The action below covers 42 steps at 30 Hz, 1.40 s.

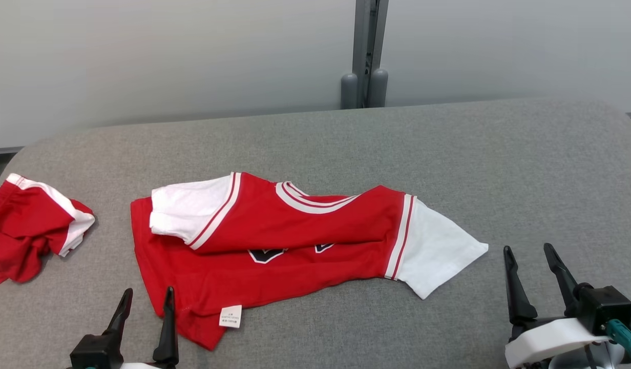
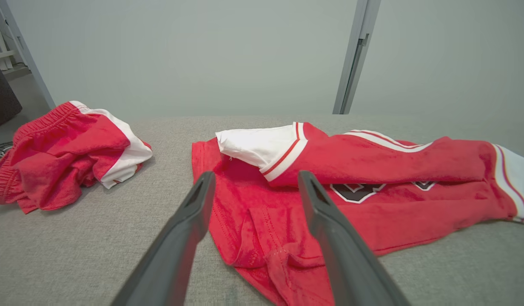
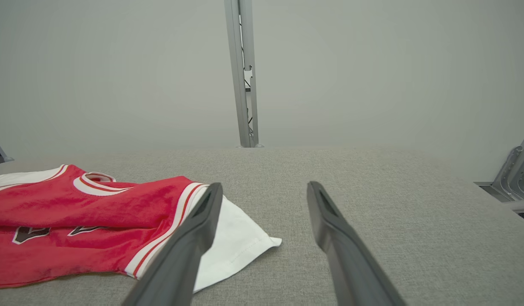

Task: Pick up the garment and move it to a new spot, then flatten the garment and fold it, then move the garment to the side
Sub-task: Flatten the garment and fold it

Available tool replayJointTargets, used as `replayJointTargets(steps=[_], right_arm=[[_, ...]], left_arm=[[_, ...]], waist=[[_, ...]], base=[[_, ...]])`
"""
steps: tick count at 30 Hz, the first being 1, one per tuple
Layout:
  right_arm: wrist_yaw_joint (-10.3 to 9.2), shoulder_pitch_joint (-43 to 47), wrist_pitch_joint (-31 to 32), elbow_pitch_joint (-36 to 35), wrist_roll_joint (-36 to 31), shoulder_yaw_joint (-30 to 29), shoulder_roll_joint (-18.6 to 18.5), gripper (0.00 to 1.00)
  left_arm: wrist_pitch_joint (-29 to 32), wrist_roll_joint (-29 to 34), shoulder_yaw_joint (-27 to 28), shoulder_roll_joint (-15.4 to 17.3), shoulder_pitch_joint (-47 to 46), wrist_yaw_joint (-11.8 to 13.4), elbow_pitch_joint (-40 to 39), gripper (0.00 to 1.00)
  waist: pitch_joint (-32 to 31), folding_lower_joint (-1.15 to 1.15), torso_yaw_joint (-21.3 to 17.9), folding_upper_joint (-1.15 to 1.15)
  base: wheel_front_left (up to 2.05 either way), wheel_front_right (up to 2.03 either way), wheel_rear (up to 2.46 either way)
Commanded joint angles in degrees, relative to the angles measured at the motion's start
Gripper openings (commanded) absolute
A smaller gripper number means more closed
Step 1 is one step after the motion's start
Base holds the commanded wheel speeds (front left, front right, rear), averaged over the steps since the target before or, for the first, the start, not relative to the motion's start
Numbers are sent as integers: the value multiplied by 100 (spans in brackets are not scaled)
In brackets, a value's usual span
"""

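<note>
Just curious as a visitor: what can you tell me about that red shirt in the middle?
The shirt is a red jersey in slightly shiny knit, with white short sleeves, striped red-and-white trim at the collar and dark lettering half hidden by a fold. It lies rumpled on the grey padded surface, its upper part folded down over the chest. A small white label shows near the hem. The open left hand hovers by that corner, gripping nothing.

**Bystanders on the grey table**

A crumpled pair of red shorts point(image 1: 31, 225) with a white side stripe lies at the left edge of the grey fabric-covered table point(image 1: 448, 148). Behind the table stands a pale wall point(image 1: 167, 56), split by an upright grey metal post point(image 1: 365, 51).
</note>
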Motion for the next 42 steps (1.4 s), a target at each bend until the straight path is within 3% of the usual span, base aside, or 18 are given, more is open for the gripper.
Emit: replayJointTargets(steps=[1, 18, 27, 42], right_arm=[[1, 64, 15, -66, -18, -33, -27, 100], [1, 143, 116, -263, 54, -39, -27, 100], [1, 6, 111, -242, 98, 66, -27, 100], [1, -240, 75, -136, 65, 156, -28, 100]], left_arm=[[5, 39, 0, 36, 48, 12, -33, 100], [58, -71, -37, 89, -20, 61, -108, 100], [750, -340, -349, -17, -117, -263, 221, 100], [614, -438, -615, -180, -866, -643, 1190, 100]], waist=[[-39, 0, 3, 0], [-9, 0, 74, 0], [253, 0, 184, 0], [645, 0, 309, 0]], base=[[0, 0, 0], [0, 0, 0], [0, 0, 0], [0, 0, 0]])
